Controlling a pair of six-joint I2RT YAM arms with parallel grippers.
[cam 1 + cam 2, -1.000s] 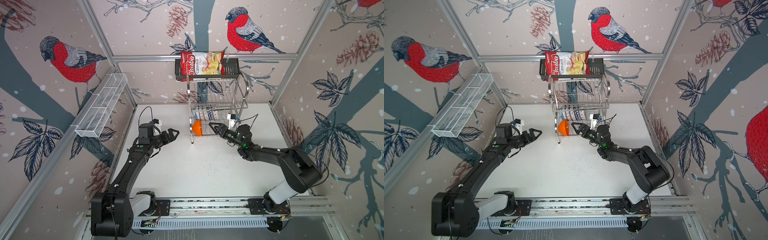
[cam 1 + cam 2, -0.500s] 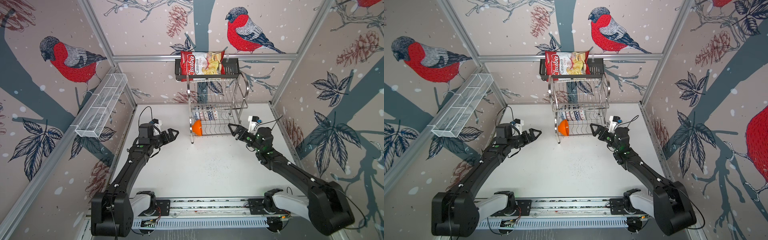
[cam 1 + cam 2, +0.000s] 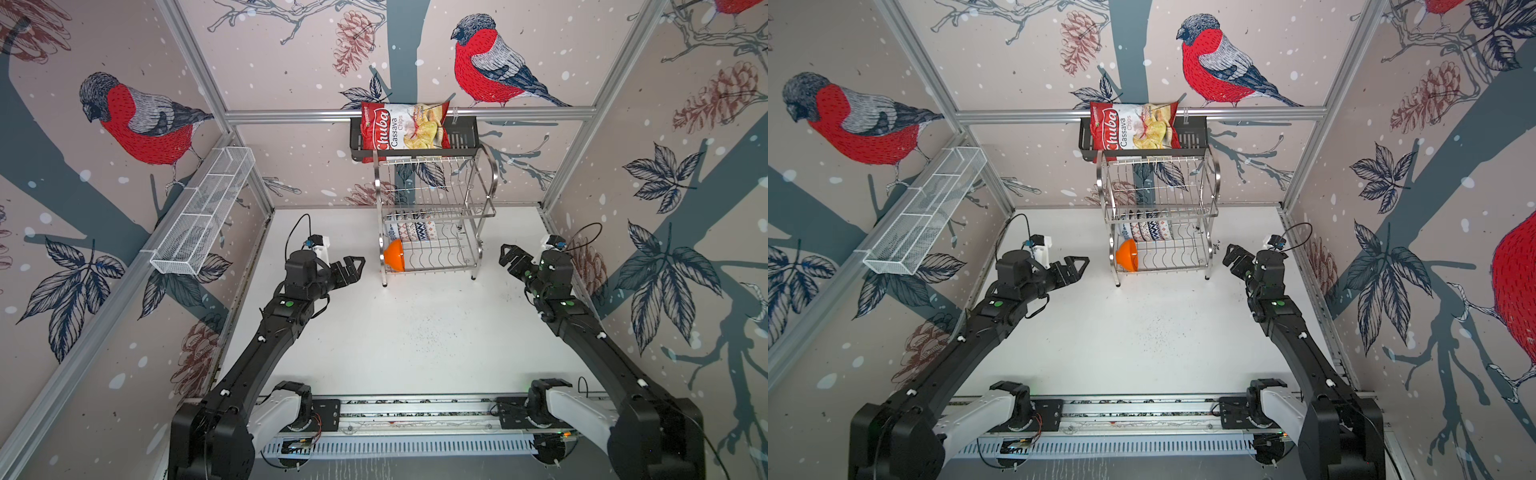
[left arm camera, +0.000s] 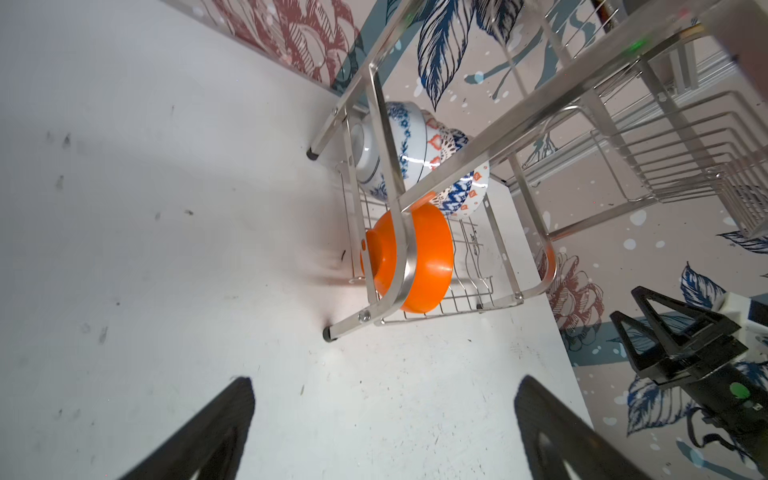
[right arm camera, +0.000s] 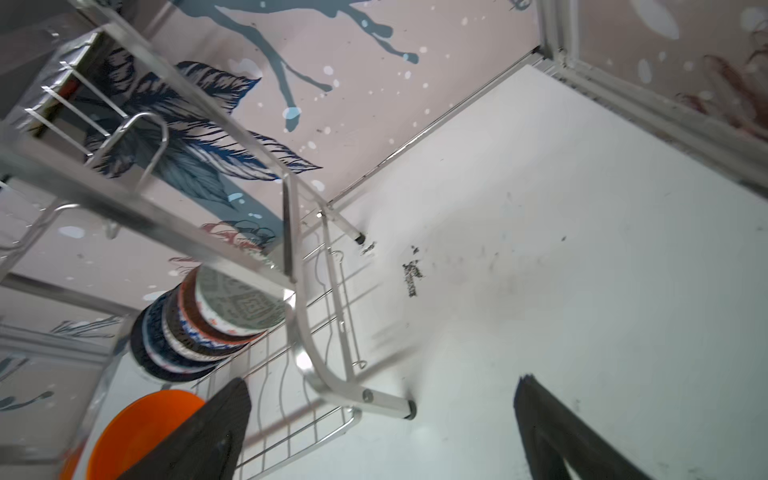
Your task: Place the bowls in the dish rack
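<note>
Left claw (image 3: 358, 268) and right claw (image 3: 505, 257) gape empty; retreat gently, clear of the dish rack (image 3: 493, 183) holding bowls (image 3: 411, 230).

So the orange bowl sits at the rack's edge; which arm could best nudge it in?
Left, probably: the left claw, open, faces the orange bowl; the right claw is past the rack's far end.
</note>
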